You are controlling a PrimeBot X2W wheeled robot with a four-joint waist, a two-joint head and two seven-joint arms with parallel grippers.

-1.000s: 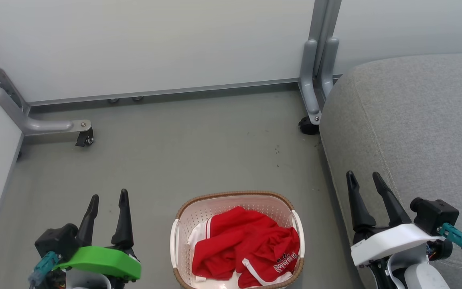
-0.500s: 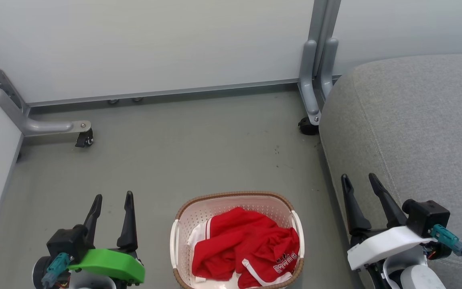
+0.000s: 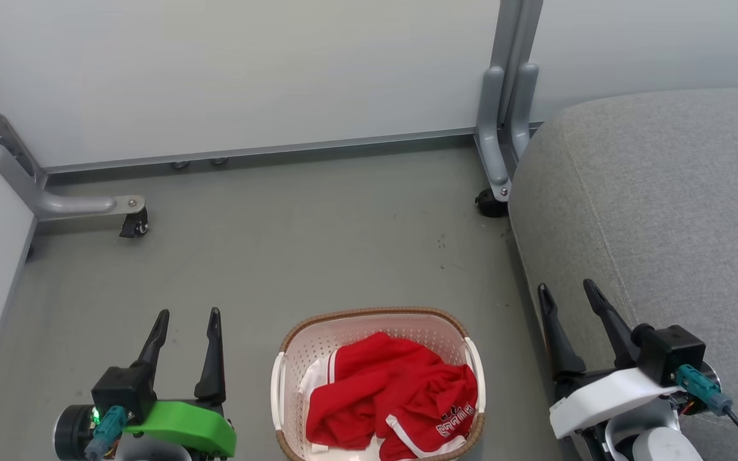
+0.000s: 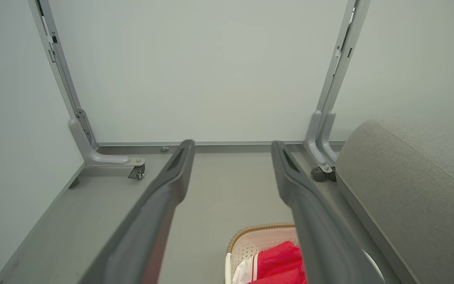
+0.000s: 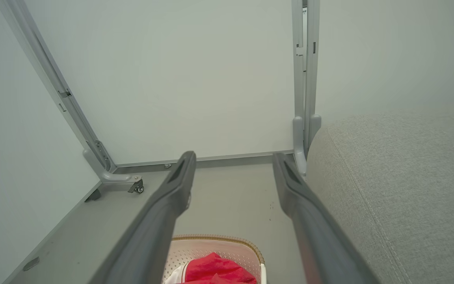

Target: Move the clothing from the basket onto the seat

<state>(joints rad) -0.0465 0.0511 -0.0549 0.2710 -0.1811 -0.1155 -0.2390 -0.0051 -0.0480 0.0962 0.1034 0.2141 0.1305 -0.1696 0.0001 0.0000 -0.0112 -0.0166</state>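
Red clothing (image 3: pixel 394 403) with white trim and lettering lies crumpled in the cream perforated basket (image 3: pixel 343 333), which stands on the floor at the bottom middle of the head view. To the right rises the light-grey seat (image 3: pixel 664 211). My left gripper (image 3: pixel 188 315) is open left of the basket, nothing between its fingers. My right gripper (image 3: pixel 566 288) is open right of the basket, beside the seat's edge. In the left wrist view the clothing (image 4: pixel 278 264) and basket (image 4: pixel 250 240) show low between my open fingers. The right wrist view has the basket (image 5: pixel 219 246), the clothing (image 5: pixel 215 270) and the seat (image 5: pixel 400 189).
Pale partition panels close off the back and left. A grey wheeled foot (image 3: pixel 81 205) stands at the back left, and a grey post with a caster (image 3: pixel 494 192) stands by the seat's far corner. Grey floor (image 3: pixel 318 237) lies beyond the basket.
Both grippers have drifted lower in the head view and slightly inward toward the basket. They stay open. The basket and clothing have not moved.
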